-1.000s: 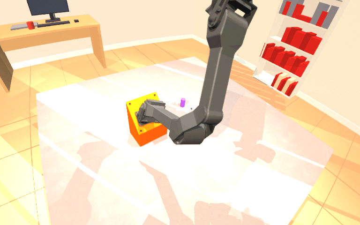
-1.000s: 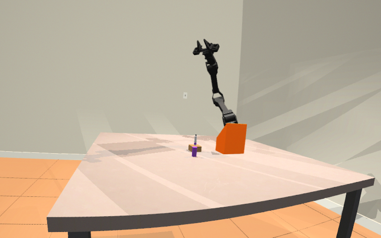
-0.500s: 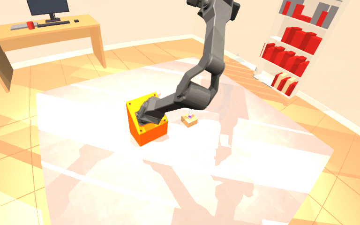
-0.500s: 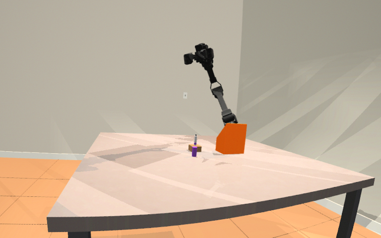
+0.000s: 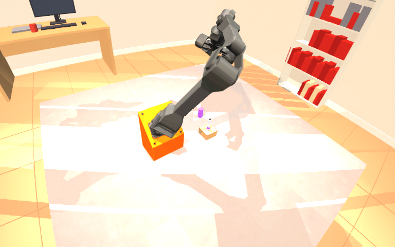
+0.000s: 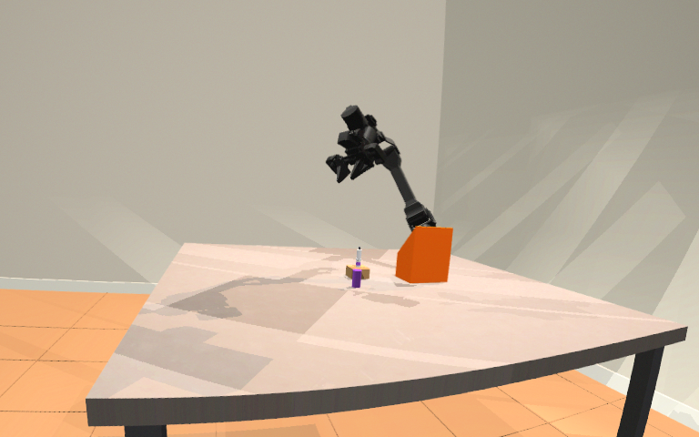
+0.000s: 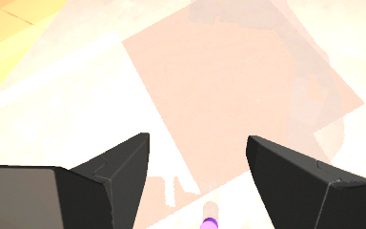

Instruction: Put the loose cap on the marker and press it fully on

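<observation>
My open hand [image 6: 346, 180] [image 7: 198, 142] should take the likely light, stiff purple cap [image 5: 200, 112] [image 6: 357, 278] [image 7: 209, 223] around its mid-sides.

Your pincer [image 6: 347, 178] [image 7: 198, 142] hangs high above the counter [image 6: 386, 346], pointing downward at a slant. Its two dark fingers stand apart with a moderate gap between them, neither touching the other, and you have nothing gripped there. Above the pincer you can see the bulky wrist [image 6: 354, 135], bent over so the fingertips sit lowest. Away from the pincer, your dark arm [image 5: 193, 98] [image 6: 403, 184] slopes down through its long straight link to the shoulder joint [image 5: 167, 120] [image 6: 420, 215], which is well below the pincer's height.
</observation>
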`<state>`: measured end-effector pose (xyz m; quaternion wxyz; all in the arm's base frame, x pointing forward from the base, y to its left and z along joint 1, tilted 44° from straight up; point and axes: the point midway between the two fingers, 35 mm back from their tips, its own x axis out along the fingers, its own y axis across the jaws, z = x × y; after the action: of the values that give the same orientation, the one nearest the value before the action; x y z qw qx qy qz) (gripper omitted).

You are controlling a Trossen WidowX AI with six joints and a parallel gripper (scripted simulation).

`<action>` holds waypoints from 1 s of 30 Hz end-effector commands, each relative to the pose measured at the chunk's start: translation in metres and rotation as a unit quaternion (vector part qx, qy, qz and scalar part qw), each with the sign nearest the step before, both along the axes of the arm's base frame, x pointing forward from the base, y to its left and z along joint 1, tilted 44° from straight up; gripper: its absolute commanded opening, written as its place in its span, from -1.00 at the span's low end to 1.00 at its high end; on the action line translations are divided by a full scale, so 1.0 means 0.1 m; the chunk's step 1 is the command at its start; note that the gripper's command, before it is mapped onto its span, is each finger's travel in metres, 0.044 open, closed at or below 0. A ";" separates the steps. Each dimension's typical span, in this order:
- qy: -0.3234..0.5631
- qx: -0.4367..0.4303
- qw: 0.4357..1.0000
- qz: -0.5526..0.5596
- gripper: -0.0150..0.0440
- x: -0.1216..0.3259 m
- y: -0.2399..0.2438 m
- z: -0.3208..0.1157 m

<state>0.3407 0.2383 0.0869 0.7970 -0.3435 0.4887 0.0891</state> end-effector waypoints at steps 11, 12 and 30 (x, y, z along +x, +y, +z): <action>0.155 -0.225 0.941 -0.200 0.29 -0.44 -1.39 -1.21; 0.156 -0.226 0.940 -0.202 0.29 -0.45 -1.41 -1.21; 0.156 -0.227 0.940 -0.202 0.29 -0.41 -1.73 -1.59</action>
<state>0.3015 0.0715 -0.0654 0.6195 -0.3865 0.6700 -0.1338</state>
